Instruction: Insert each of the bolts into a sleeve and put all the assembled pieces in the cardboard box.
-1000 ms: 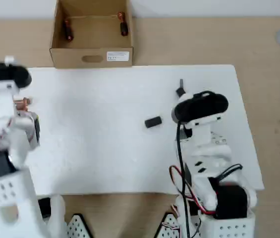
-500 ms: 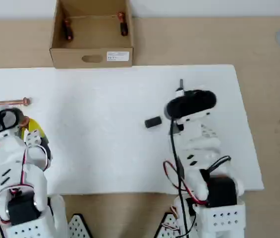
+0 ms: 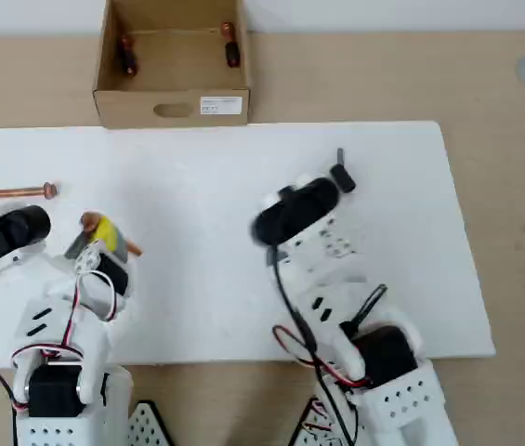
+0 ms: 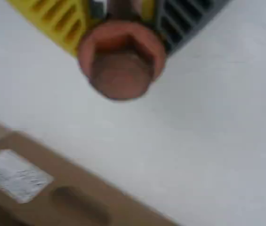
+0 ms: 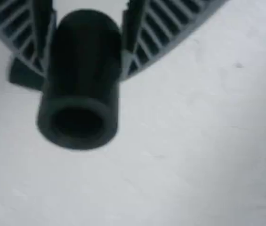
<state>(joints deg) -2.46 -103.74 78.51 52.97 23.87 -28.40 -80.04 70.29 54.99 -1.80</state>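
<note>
Left gripper (image 4: 121,16) is clamped on a bolt (image 4: 122,63) just under its head; right gripper (image 5: 84,33) is clamped on a sleeve (image 5: 80,89), bore facing outward. Both sit well in front of the cardboard box (image 3: 132,107). I'd get shank and bore coaxial before pushing, feed slowly, fix any tilt first. Jaws hide most of the shank. From above, the wrist camera (image 3: 290,209) covers the held sleeve. Spare bolt (image 3: 22,192) and spare sleeve (image 3: 341,177) lie loose, also short of the box.
</note>
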